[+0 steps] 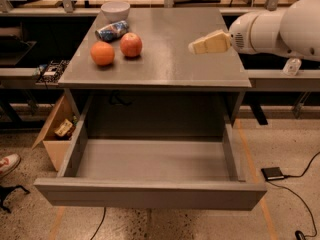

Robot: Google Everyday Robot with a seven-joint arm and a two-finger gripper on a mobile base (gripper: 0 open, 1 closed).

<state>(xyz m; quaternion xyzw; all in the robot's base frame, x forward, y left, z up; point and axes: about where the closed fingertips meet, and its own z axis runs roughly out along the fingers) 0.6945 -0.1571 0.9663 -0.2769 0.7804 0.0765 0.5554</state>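
Note:
My gripper [196, 46] hangs over the right part of the grey table top [165, 59], at the end of a thick white arm [280, 29] that comes in from the right. It holds nothing that I can see. An orange [102, 53] and a red apple [131, 45] lie side by side at the table's left, well apart from the gripper. Behind them a blue can [112, 30] lies on its side, and a white bowl [115, 9] stands at the back left corner.
Below the table top a wide grey drawer [150, 161] stands pulled out, nothing inside it. A cardboard box [56, 134] sits on the floor to its left. A shoe [7, 164] shows at the far left, a small black device [273, 173] with a cable at the right.

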